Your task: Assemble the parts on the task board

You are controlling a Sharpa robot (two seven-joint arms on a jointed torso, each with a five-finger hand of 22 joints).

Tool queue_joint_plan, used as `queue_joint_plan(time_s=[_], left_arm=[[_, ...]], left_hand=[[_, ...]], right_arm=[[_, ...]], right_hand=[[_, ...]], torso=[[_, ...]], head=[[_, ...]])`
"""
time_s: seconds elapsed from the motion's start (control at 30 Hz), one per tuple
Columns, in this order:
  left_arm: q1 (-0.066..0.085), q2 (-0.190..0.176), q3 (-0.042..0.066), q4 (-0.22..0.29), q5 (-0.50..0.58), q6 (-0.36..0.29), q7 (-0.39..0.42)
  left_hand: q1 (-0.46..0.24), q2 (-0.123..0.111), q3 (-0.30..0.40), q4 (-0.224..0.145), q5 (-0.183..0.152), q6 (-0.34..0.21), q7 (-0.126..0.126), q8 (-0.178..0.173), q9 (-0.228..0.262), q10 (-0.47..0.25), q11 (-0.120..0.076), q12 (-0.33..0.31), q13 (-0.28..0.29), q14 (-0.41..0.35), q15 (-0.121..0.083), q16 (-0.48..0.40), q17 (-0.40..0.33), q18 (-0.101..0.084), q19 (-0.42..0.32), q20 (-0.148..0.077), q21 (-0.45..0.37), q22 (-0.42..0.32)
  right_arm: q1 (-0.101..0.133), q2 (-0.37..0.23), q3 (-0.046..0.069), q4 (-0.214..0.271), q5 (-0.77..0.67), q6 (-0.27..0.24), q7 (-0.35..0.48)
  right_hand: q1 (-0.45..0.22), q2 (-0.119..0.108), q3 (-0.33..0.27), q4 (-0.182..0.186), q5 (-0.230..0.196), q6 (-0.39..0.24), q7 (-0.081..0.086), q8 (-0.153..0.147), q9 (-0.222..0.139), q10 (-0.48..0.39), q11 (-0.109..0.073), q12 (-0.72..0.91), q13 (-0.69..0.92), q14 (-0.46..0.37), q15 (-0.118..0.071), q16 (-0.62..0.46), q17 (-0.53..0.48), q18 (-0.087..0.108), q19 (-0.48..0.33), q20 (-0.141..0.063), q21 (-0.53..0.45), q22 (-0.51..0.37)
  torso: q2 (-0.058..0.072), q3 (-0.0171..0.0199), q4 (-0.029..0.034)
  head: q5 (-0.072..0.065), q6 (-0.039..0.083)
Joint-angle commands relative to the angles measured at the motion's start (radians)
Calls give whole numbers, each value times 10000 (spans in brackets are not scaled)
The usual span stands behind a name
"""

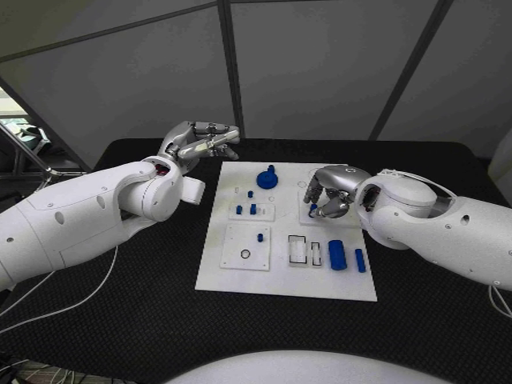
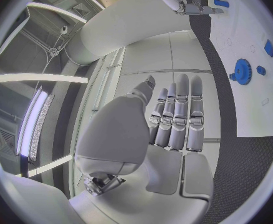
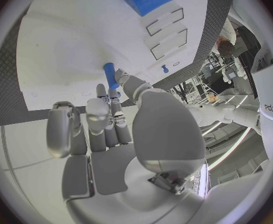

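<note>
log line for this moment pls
left hand: open, off board | right hand: pinching blue peg over task board

The right hand [image 3: 111, 134] pinches a blue peg [image 3: 110, 75] over the task board [image 3: 68, 50].

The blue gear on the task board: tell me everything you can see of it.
The blue gear is a round, toothed disc of matte blue, plastic by its look, with a raised hub or knob at its centre. It lies flat near the far edge of the white task board, about a third of the way across it from the left. In the left wrist view its toothed rim shows plainly, with a small blue part close beside it. Nothing grips it: the left robot hand hangs beyond the board's far left corner, and the right robot hand is over the board to its right.
</note>
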Motion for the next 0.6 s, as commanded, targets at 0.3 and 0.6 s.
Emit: queue_joint_plan(time_s=[0.3,0.6], left_arm=[[15,16,6,-16,32,96,23],[15,9,6,-19,32,86,5]], left_hand=[[115,1,14,-71,-44,-88,-10,2,14,-47,21,-6,11,-5,-5,-41,-12,26,74,-24,-48,-14],[115,1,14,-71,-44,-88,-10,2,14,-47,21,-6,11,-5,-5,-41,-12,26,74,-24,-48,-14]], right_arm=[[16,56,4,-48,29,153,75],[14,74,3,-86,-103,512,-118]], right_hand=[[-5,372,460,93,-32,472,-114,154,42,656,-130,128,10,99,-104,222,247,-14,145,-92,242,651],[130,559,728,27,-30,933,-276,296,126,1222,-317,171,46,158,-262,405,478,-77,272,-234,470,904]], torso=[[2,0,-2],[5,-2,4]], head=[[-31,-12],[-43,-46]])
